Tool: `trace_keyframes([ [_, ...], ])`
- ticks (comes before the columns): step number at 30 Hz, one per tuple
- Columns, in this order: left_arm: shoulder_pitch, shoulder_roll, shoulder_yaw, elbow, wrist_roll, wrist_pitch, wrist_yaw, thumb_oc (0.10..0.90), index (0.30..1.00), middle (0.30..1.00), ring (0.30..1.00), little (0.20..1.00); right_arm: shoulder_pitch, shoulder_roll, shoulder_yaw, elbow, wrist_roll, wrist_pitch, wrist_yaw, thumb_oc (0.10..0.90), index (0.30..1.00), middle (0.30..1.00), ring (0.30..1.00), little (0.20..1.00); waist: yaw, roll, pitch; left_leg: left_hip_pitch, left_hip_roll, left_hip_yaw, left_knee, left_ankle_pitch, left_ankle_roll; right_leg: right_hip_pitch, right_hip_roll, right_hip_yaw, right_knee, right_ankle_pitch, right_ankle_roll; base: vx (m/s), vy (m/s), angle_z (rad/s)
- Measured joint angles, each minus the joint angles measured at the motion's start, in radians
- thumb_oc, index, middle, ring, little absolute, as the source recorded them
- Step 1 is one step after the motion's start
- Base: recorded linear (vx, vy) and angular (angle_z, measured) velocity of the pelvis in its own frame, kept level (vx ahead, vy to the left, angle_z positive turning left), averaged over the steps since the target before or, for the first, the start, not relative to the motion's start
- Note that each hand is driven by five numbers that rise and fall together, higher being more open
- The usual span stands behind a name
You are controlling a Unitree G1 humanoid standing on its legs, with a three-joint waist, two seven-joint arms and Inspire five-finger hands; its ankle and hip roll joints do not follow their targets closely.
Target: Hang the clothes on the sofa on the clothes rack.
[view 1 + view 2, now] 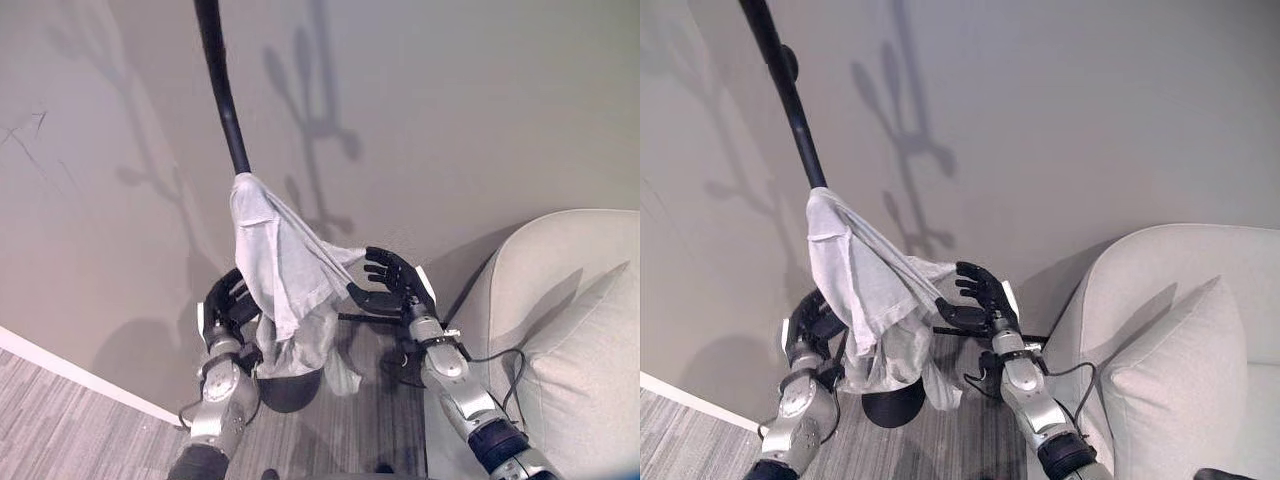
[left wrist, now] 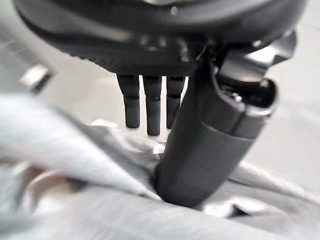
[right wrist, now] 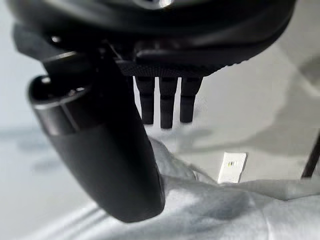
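A light grey garment (image 1: 280, 270) hangs draped from the black pole of the clothes rack (image 1: 225, 100), its folds falling towards the rack's round base (image 1: 290, 390). My left hand (image 1: 228, 300) is close behind the cloth's left side. In the left wrist view its fingers are straight and its thumb (image 2: 210, 145) rests on the grey cloth (image 2: 100, 200). My right hand (image 1: 395, 283) is at the cloth's right edge, open with fingers spread. Its thumb (image 3: 110, 160) lies against the garment (image 3: 225, 210), which carries a small white tag (image 3: 232, 167).
A beige sofa (image 1: 560, 270) with a cushion (image 1: 590, 370) stands at the right, close to my right arm. A plain wall rises behind the rack, with a white skirting board (image 1: 70, 375) at the lower left above grey wood flooring.
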Motion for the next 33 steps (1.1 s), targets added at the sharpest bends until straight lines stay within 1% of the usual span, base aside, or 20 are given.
trace_keyframes([
  [5, 0.034, 0.0, 0.037, 0.0, -0.03, 0.0, -0.035, 0.8, 0.9, 0.9, 0.9, 0.9, 0.043, -0.048, -0.059, -0.05, 0.029, 0.002, 0.03, 0.8, 0.9, 0.9, 0.9, 0.9, 0.001, 0.007, 0.0, 0.001, 0.0, 0.004, 0.0, -0.001, 0.001, -0.002, 0.0, 0.006, 0.0, 0.0, 0.0, 0.0, 0.0, -0.01],
  [7, 0.044, 0.002, 0.063, 0.0, -0.03, 0.0, -0.041, 0.8, 0.9, 0.9, 0.9, 0.9, 0.066, -0.066, -0.103, -0.101, 0.029, 0.002, 0.036, 0.8, 0.9, 0.9, 0.9, 0.9, -0.001, 0.011, 0.0, 0.002, 0.0, 0.007, 0.0, -0.001, 0.001, -0.002, 0.0, 0.009, 0.0, 0.0, 0.001, -0.01, 0.003, -0.04],
  [8, 0.053, 0.001, 0.078, -0.001, -0.03, 0.0, -0.053, 0.8, 0.9, 0.9, 0.9, 0.9, 0.091, -0.075, -0.146, -0.143, 0.029, 0.001, 0.048, 0.8, 0.9, 0.9, 0.9, 0.9, -0.001, 0.013, -0.001, 0.002, 0.0, 0.009, 0.0, -0.002, 0.003, -0.003, 0.0, 0.01, 0.0, 0.0, 0.001, -0.01, 0.004, -0.04],
  [9, 0.06, 0.001, 0.086, -0.001, -0.03, 0.0, -0.053, 0.8, 0.9, 0.9, 0.9, 0.9, 0.098, -0.078, -0.16, -0.157, 0.029, -0.002, 0.048, 0.8, 0.9, 0.9, 0.9, 0.9, -0.001, 0.013, -0.002, 0.003, 0.0, 0.009, 0.0, -0.002, 0.003, -0.002, 0.0, 0.011, 0.0, 0.0, 0.001, -0.01, 0.001, -0.07],
  [11, 0.083, -0.001, 0.121, -0.001, -0.031, 0.0, -0.067, 0.8, 0.9, 0.9, 0.9, 0.9, 0.132, -0.078, -0.228, -0.198, 0.033, -0.004, 0.06, 0.8, 0.9, 0.9, 0.9, 0.9, -0.004, 0.014, -0.002, 0.006, 0.0, 0.014, 0.0, -0.002, 0.004, -0.003, 0.001, 0.017, 0.0, 0.0, 0.001, -0.01, -0.005, -0.06],
  [13, 0.101, -0.001, 0.145, -0.002, -0.031, 0.0, -0.078, 0.8, 0.9, 0.9, 0.9, 0.9, 0.164, -0.07, -0.269, -0.215, 0.065, -0.011, 0.072, 0.8, 0.9, 0.9, 0.9, 0.9, -0.004, 0.014, -0.002, 0.007, 0.0, 0.015, 0.0, -0.003, 0.004, -0.002, 0.001, 0.018, 0.0, 0.0, 0.001, 0.0, 0.0, 0.0],
  [14, 0.112, -0.002, 0.159, -0.002, -0.037, 0.0, -0.091, 0.8, 0.9, 0.9, 0.9, 0.9, 0.178, -0.06, -0.285, -0.216, 0.095, -0.019, 0.085, 0.8, 0.9, 0.9, 0.9, 0.9, -0.003, 0.014, -0.002, 0.008, 0.0, 0.016, 0.0, -0.003, 0.004, -0.002, 0.001, 0.019, 0.0, 0.0, 0.001, -0.02, -0.005, -0.04],
  [15, 0.137, -0.015, 0.206, -0.002, -0.077, -0.003, -0.124, 0.8, 0.9, 0.9, 0.9, 0.9, 0.214, -0.003, -0.333, -0.224, 0.198, -0.035, 0.115, 0.8, 0.9, 0.9, 0.9, 0.9, -0.004, 0.014, -0.001, 0.008, 0.001, 0.018, -0.001, -0.003, 0.005, -0.003, 0.001, 0.021, 0.0, 0.0, 0.001, -0.01, -0.006, -0.04],
  [16, 0.144, -0.018, 0.218, 0.0, -0.098, -0.004, -0.128, 0.8, 0.9, 0.9, 0.9, 0.9, 0.221, 0.008, -0.34, -0.223, 0.229, -0.037, 0.117, 0.8, 0.9, 0.9, 0.9, 0.9, -0.004, 0.014, -0.001, 0.008, 0.0, 0.019, -0.001, -0.003, 0.005, -0.005, 0.001, 0.022, 0.0, -0.001, 0.002, -0.02, -0.007, -0.03],
  [17, 0.152, -0.031, 0.255, 0.013, -0.153, -0.008, -0.159, 0.8, 0.9, 0.9, 0.9, 0.9, 0.25, 0.028, -0.352, -0.222, 0.308, -0.048, 0.142, 0.8, 0.9, 0.9, 0.9, 0.9, -0.002, 0.014, -0.001, 0.009, 0.0, 0.02, -0.001, -0.003, 0.005, -0.003, 0.001, 0.022, 0.0, -0.002, 0.004, 0.0, 0.0, 0.0],
  [20, 0.153, -0.037, 0.294, 0.05, -0.206, -0.009, -0.179, 0.8, 0.9, 0.9, 0.9, 0.9, 0.286, 0.044, -0.35, -0.209, 0.391, -0.051, 0.183, 0.8, 0.9, 0.9, 0.9, 0.9, 0.0, 0.011, 0.001, 0.009, 0.0, 0.019, -0.001, -0.005, 0.006, -0.003, 0.001, 0.022, 0.0, -0.002, 0.005, 0.0, 0.0, 0.0],
  [22, 0.164, -0.023, 0.293, 0.071, -0.217, -0.009, -0.203, 0.8, 0.9, 0.9, 0.9, 0.9, 0.293, 0.052, -0.35, -0.168, 0.438, -0.054, 0.214, 0.8, 0.9, 0.9, 0.9, 0.9, 0.0, 0.009, 0.001, 0.004, -0.001, 0.016, -0.002, -0.006, 0.009, -0.004, 0.0, 0.022, 0.0, -0.001, 0.006, -0.02, 0.001, 0.01],
  [24, 0.185, -0.02, 0.299, 0.081, -0.231, -0.009, -0.269, 0.8, 0.9, 0.9, 0.9, 0.9, 0.297, 0.079, -0.358, -0.084, 0.511, -0.063, 0.249, 0.8, 0.9, 0.9, 0.9, 0.9, 0.0, 0.004, 0.003, 0.003, -0.001, 0.014, -0.001, -0.006, 0.008, -0.004, 0.0, 0.021, 0.0, -0.001, 0.006, -0.01, 0.001, 0.02],
  [25, 0.186, -0.026, 0.305, 0.089, -0.262, -0.009, -0.304, 0.8, 0.9, 0.9, 0.9, 0.9, 0.297, 0.098, -0.361, -0.039, 0.552, -0.063, 0.255, 0.8, 0.9, 0.9, 0.9, 0.9, 0.0, 0.003, 0.003, 0.0, -0.001, 0.012, -0.001, -0.006, 0.008, -0.005, 0.0, 0.018, 0.0, -0.001, 0.006, -0.01, -0.004, 0.05],
  [28, 0.17, -0.059, 0.338, 0.139, -0.367, -0.015, -0.368, 0.8, 0.9, 0.9, 0.9, 0.9, 0.299, 0.135, -0.36, 0.067, 0.603, -0.06, 0.27, 0.8, 0.9, 0.9, 0.9, 0.9, 0.0, 0.003, 0.003, 0.001, -0.002, 0.011, -0.001, -0.002, 0.002, -0.004, 0.0, 0.017, 0.0, -0.001, 0.006, 0.0, -0.003, 0.01],
  [29, 0.12, -0.084, 0.381, 0.248, -0.447, -0.032, -0.398, 0.8, 0.9, 0.9, 0.9, 0.9, 0.29, 0.156, -0.354, 0.176, 0.638, -0.054, 0.285, 0.8, 0.9, 0.9, 0.9, 0.9, 0.001, 0.003, -0.001, 0.002, -0.001, 0.01, -0.001, -0.002, 0.001, -0.002, 0.001, 0.016, 0.0, -0.001, 0.006, 0.0, 0.0, 0.0],
  [30, 0.101, -0.09, 0.392, 0.294, -0.483, -0.032, -0.392, 0.8, 0.9, 0.9, 0.9, 0.9, 0.292, 0.161, -0.347, 0.215, 0.643, -0.039, 0.284, 0.8, 0.9, 0.9, 0.9, 0.9, 0.001, 0.003, -0.001, 0.001, -0.001, 0.009, -0.001, -0.001, 0.0, -0.003, 0.0, 0.015, 0.0, -0.001, 0.006, -0.02, -0.016, 0.04],
  [31, 0.074, -0.097, 0.414, 0.387, -0.543, -0.033, -0.391, 0.8, 0.9, 0.9, 0.9, 0.9, 0.289, 0.168, -0.318, 0.316, 0.658, -0.02, 0.284, 0.8, 0.9, 0.9, 0.9, 0.9, 0.0, 0.001, 0.0, 0.001, -0.001, 0.007, -0.001, 0.0, -0.001, -0.002, 0.0, 0.012, 0.0, -0.002, 0.005, -0.02, -0.012, 0.05],
  [32, 0.059, -0.105, 0.43, 0.499, -0.585, -0.034, -0.395, 0.8, 0.9, 0.9, 0.9, 0.9, 0.296, 0.168, -0.289, 0.417, 0.654, 0.006, 0.285, 0.8, 0.9, 0.9, 0.9, 0.9, 0.0, 0.0, 0.0, 0.0, -0.001, 0.004, 0.0, 0.0, -0.001, -0.002, 0.0, 0.009, 0.0, -0.002, 0.005, -0.03, -0.012, 0.06],
  [33, 0.046, -0.106, 0.438, 0.575, -0.589, -0.032, -0.394, 0.8, 0.9, 0.9, 0.9, 0.9, 0.294, 0.169, -0.274, 0.489, 0.653, 0.019, 0.283, 0.8, 0.9, 0.9, 0.9, 0.9, 0.0, -0.001, -0.001, 0.002, -0.001, 0.002, 0.0, 0.0, -0.001, 0.001, 0.0, 0.007, 0.0, -0.002, 0.005, -0.02, 0.002, 0.06],
])
